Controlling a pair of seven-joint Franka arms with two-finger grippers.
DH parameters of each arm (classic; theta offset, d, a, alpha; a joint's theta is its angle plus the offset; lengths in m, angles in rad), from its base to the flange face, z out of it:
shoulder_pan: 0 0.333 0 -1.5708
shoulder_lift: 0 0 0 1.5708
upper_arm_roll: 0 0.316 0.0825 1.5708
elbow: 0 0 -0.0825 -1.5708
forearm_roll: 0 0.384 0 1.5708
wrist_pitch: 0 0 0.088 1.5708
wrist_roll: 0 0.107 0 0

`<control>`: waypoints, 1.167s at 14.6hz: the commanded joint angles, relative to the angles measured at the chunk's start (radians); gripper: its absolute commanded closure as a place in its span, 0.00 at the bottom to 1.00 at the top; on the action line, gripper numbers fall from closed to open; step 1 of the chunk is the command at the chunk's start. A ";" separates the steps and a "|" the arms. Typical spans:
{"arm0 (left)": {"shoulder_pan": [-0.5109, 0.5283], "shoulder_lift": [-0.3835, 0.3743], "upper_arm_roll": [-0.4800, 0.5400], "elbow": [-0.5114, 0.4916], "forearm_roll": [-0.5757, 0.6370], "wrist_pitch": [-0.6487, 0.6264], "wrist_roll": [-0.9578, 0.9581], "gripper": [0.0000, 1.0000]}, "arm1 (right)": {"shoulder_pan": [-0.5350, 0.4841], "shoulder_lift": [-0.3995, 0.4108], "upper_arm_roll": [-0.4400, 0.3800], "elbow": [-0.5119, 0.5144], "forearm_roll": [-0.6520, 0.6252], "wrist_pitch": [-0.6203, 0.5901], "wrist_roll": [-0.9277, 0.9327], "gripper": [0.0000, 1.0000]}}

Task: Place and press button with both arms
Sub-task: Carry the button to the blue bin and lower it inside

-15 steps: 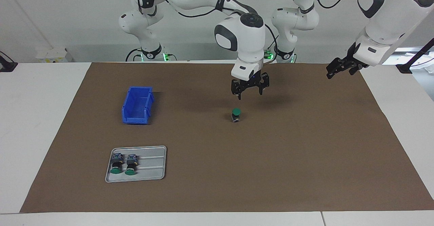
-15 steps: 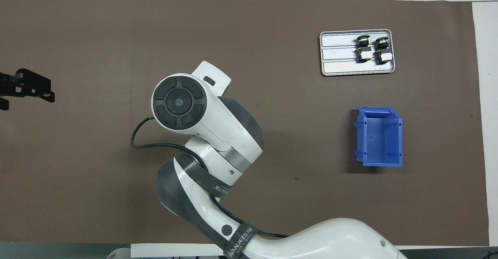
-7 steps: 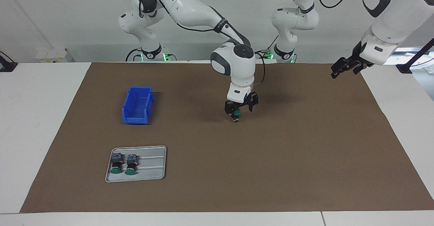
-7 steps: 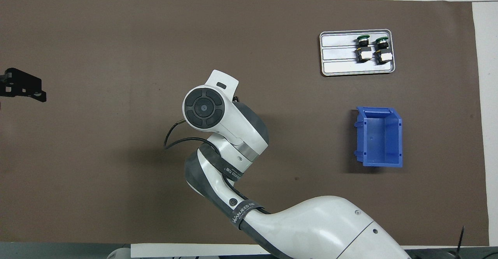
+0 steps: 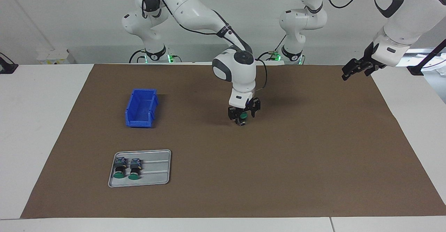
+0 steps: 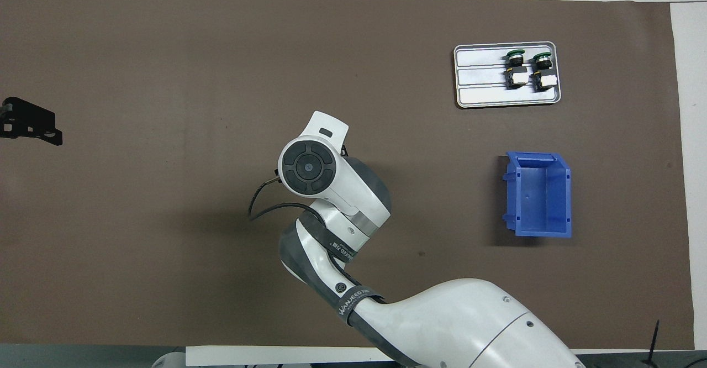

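Observation:
The button (image 5: 243, 115) stands upright on the middle of the brown mat (image 5: 313, 155), its green cap on top. My right gripper (image 5: 243, 119) is down around the button, which sits between its jaws; whether they press on it I cannot make out. In the overhead view the right arm's wrist (image 6: 309, 169) covers both the button and the gripper. My left gripper (image 5: 353, 70) hangs open and holds nothing, waiting over the mat's edge at the left arm's end of the table; it also shows as the left gripper (image 6: 30, 125) in the overhead view.
A blue bin (image 5: 141, 108) stands toward the right arm's end of the table. Farther from the robots lies a grey tray (image 5: 156, 176) with two more green-capped buttons (image 5: 120, 169) lying on their sides. Overhead, the tray (image 6: 480, 75) and bin (image 6: 538, 194) appear too.
My right gripper has come down from above the button to sit around it at the mat. The left gripper has drifted slightly outward toward its end of the table.

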 commanded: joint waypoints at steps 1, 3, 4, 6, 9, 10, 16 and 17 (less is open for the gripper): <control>0.019 -0.014 -0.021 -0.005 0.015 -0.006 0.014 0.00 | -0.012 -0.036 0.009 -0.042 -0.006 0.013 -0.015 0.48; 0.019 -0.013 -0.021 -0.004 0.015 -0.003 0.018 0.00 | -0.011 -0.038 0.009 -0.039 -0.003 -0.010 -0.015 0.80; 0.019 -0.013 -0.021 -0.004 0.015 0.000 0.020 0.00 | -0.012 -0.038 0.007 -0.016 -0.014 -0.055 -0.016 0.93; 0.022 -0.013 -0.019 -0.004 0.015 0.000 0.044 0.00 | -0.035 -0.041 0.003 0.074 -0.014 -0.187 -0.030 1.00; 0.031 -0.014 -0.015 -0.004 0.015 0.000 0.098 0.00 | -0.124 -0.198 0.001 0.029 -0.011 -0.322 -0.058 1.00; 0.031 -0.014 -0.013 -0.005 0.015 0.003 0.101 0.00 | -0.191 -0.309 0.004 -0.074 0.000 -0.341 -0.129 1.00; 0.030 -0.014 -0.013 -0.007 0.015 0.008 0.100 0.00 | -0.520 -0.722 -0.002 -0.515 0.083 -0.340 -0.551 1.00; 0.024 -0.014 -0.013 -0.005 0.015 0.008 0.100 0.00 | -0.563 -0.726 -0.003 -0.537 0.107 -0.338 -0.572 1.00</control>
